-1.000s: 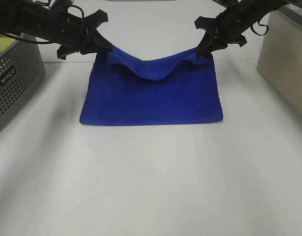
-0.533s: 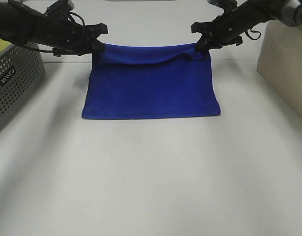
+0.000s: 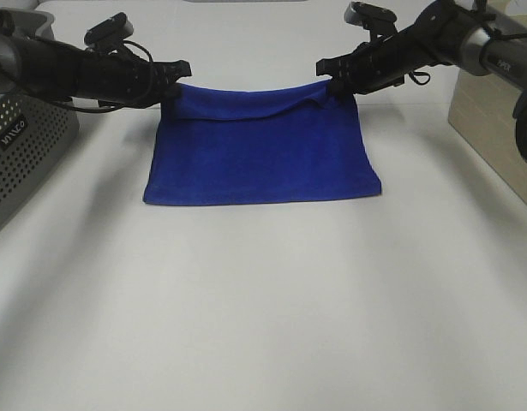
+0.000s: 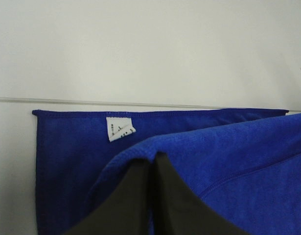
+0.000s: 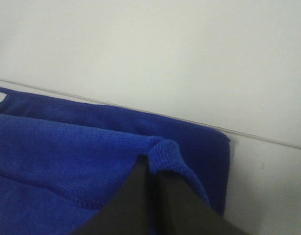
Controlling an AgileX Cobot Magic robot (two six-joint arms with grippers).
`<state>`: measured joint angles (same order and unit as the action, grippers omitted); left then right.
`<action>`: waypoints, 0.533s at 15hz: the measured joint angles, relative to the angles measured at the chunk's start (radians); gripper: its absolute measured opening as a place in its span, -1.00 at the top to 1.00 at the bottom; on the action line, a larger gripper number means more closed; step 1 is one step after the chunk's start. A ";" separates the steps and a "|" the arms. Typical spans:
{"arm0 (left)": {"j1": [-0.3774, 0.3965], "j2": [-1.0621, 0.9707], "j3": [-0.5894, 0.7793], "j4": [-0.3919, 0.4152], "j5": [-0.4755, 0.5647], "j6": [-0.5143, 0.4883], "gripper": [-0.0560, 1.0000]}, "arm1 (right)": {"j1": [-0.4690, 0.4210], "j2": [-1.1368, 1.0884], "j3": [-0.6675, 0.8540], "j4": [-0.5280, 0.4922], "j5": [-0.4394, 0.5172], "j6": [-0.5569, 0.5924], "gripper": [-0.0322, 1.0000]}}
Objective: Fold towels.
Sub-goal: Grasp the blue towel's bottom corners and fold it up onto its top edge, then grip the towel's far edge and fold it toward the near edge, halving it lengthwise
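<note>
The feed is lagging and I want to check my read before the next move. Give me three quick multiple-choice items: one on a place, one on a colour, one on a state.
1. Where do the left gripper and right gripper meet the towel?
A) its near edge
B) its far corners
C) its middle

2. What colour is the small tag on the towel?
A) red
B) black
C) white

3. What state is the left gripper in?
A) open, clear of the towel
B) shut on the towel's upper layer
C) shut on nothing

Answers:
1. B, because the high view shows one gripper at each far corner.
2. C, because the left wrist view shows a white tag on the lower layer.
3. B, because the left wrist view shows the fingers pressed together with blue cloth bunched at their tips.
</note>
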<state>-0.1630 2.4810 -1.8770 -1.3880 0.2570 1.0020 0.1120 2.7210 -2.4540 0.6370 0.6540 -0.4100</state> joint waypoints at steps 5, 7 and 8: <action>0.000 0.019 -0.034 -0.013 -0.068 0.022 0.28 | -0.001 0.039 0.000 0.000 -0.016 0.000 0.43; 0.000 0.019 -0.049 -0.015 -0.061 0.023 -0.16 | -0.001 0.037 0.000 0.000 -0.012 0.000 -0.07; 0.000 0.018 -0.055 -0.005 -0.060 0.023 -0.34 | -0.002 0.035 0.000 -0.003 0.012 0.000 -0.24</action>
<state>-0.1630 2.4990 -1.9320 -1.3930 0.1970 1.0250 0.1100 2.7560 -2.4540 0.6340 0.6660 -0.4100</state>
